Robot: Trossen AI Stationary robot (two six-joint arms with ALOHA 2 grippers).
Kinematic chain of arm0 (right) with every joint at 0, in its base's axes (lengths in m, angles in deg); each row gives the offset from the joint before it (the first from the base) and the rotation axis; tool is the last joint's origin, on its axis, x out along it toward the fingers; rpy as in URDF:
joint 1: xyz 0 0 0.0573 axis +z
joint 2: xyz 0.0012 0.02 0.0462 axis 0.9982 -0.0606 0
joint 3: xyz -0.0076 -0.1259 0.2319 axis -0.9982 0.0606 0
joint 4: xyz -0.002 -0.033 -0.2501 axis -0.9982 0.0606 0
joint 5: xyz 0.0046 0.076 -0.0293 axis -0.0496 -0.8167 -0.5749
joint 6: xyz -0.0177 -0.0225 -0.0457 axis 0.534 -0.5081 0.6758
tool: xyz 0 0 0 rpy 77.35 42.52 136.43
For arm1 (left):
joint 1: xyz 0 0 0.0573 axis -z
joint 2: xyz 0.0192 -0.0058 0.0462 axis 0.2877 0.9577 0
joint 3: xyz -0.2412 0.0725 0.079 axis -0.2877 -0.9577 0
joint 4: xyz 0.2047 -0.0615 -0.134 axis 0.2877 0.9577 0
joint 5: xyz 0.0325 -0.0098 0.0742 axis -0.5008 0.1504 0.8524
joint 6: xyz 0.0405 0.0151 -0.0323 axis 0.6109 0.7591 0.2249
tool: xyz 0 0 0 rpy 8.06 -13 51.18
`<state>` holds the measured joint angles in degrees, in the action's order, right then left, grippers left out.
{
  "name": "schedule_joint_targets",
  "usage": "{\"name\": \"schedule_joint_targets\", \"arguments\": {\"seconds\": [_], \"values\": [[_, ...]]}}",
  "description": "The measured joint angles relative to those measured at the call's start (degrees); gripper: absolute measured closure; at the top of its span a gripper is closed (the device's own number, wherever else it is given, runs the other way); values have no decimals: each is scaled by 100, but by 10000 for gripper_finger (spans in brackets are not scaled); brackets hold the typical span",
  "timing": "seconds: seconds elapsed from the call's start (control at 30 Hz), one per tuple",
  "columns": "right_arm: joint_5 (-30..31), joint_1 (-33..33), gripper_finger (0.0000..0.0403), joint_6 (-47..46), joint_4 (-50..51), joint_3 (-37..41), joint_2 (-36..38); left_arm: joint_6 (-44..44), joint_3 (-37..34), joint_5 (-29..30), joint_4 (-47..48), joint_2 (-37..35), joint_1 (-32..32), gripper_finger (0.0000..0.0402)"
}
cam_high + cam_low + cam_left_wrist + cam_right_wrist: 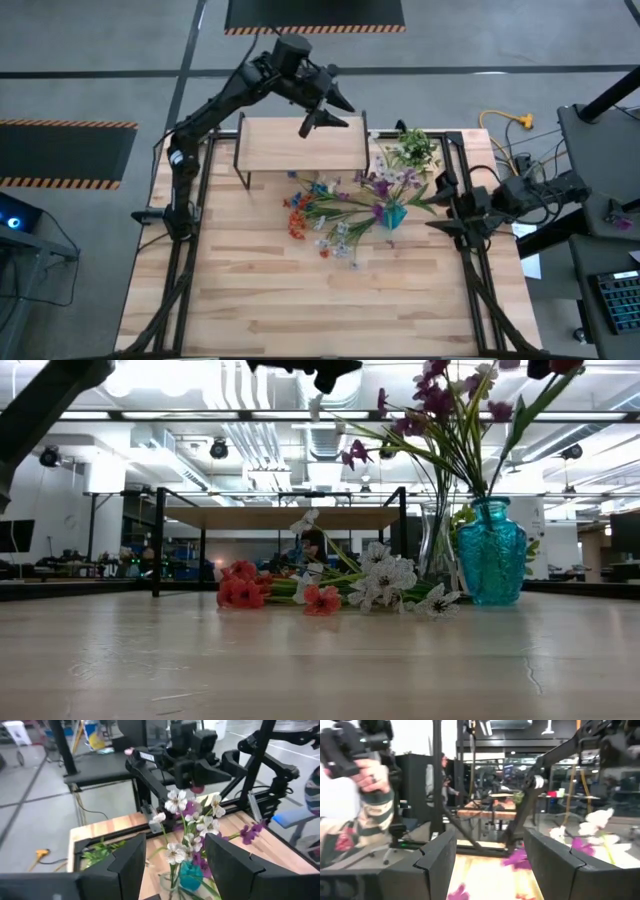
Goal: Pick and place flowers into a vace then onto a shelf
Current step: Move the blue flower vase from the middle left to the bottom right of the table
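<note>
A teal glass vase [394,214] [492,552] stands on its base right of the table's middle and holds several purple flowers, with white ones in a clear glass vase beside it. More flowers [325,212] [310,588], orange, blue and white, lie flat on the table to its left. The shelf [300,145] [280,517] stands on black legs at the far edge. My left gripper [328,112] [175,862] hangs open, high above the shelf's right end. My right gripper [443,205] [490,865] is open just right of the vase, level, pointing at it.
A small leafy potted plant [415,148] stands at the far right, behind the vase. Black frame rails [470,260] run along the table's sides. The near half of the tabletop [320,300] is bare wood. A person's hand [367,777] shows in the room beyond.
</note>
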<state>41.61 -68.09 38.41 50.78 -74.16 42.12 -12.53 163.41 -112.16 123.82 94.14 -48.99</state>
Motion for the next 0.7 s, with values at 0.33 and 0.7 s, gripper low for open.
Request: {"name": "schedule_joint_targets", "arguments": {"seconds": [0.33,0.7], "values": [[10,775,179,168,118,-464,75,6,0,233,248,-134,10,215],[27,1558,179,170,244,-637,-801,-93,0,320,269,-200,11,215]]}}
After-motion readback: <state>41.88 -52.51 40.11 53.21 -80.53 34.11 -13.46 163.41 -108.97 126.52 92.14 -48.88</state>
